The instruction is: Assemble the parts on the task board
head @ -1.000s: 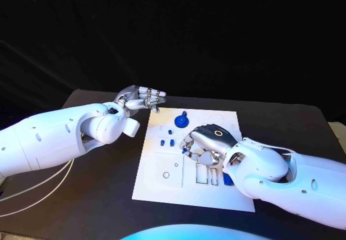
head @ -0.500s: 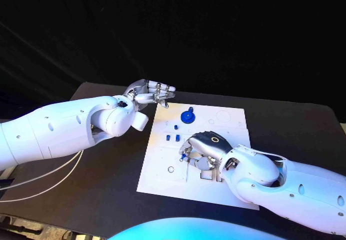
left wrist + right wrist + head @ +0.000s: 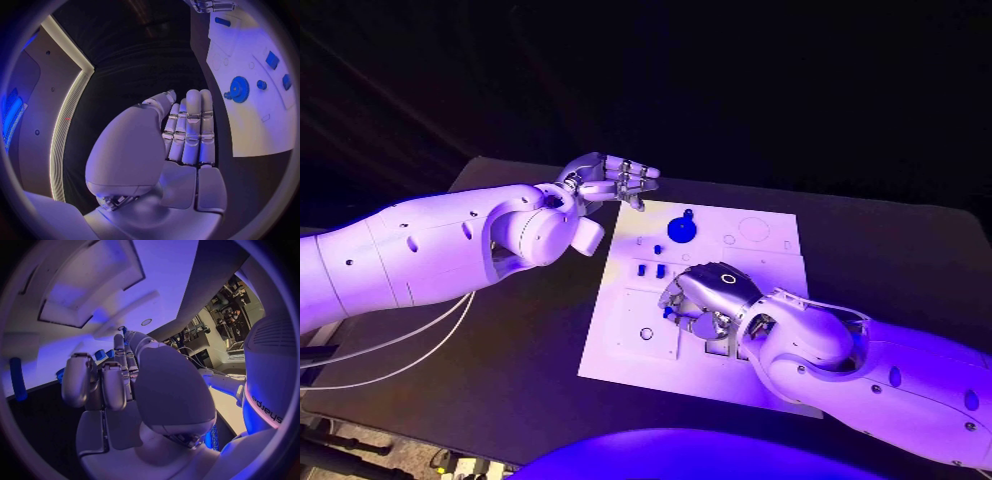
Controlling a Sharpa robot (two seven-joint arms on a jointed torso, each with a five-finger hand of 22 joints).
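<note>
The white task board (image 3: 764, 232) lies in the middle of the black table. A blue gear (image 3: 681, 228) stands in its far part, and small blue parts (image 3: 651, 270) sit just nearer than it. My right hand (image 3: 705, 298) hovers over the board's middle with its fingers curled downward (image 3: 103, 382). A bit of blue (image 3: 671, 312) shows at its fingertips, but I cannot tell whether it is held. My left hand (image 3: 609, 181) hangs off the board's far left corner. Its fingers (image 3: 189, 129) lie straight side by side and hold nothing. The left wrist view shows the gear (image 3: 239, 89) on the board (image 3: 253, 125).
Rectangular recesses (image 3: 87, 287) and a small round hole (image 3: 646, 333) mark the board's near half. A long blue part (image 3: 17, 379) lies by the board's edge. Black table (image 3: 516, 340) surrounds the board. White cables (image 3: 401, 350) trail under my left arm.
The camera has shifted, so the whole picture moved. My right hand has eased a little away from the gear toward the near part of the board. The left hand stays by the far corner.
</note>
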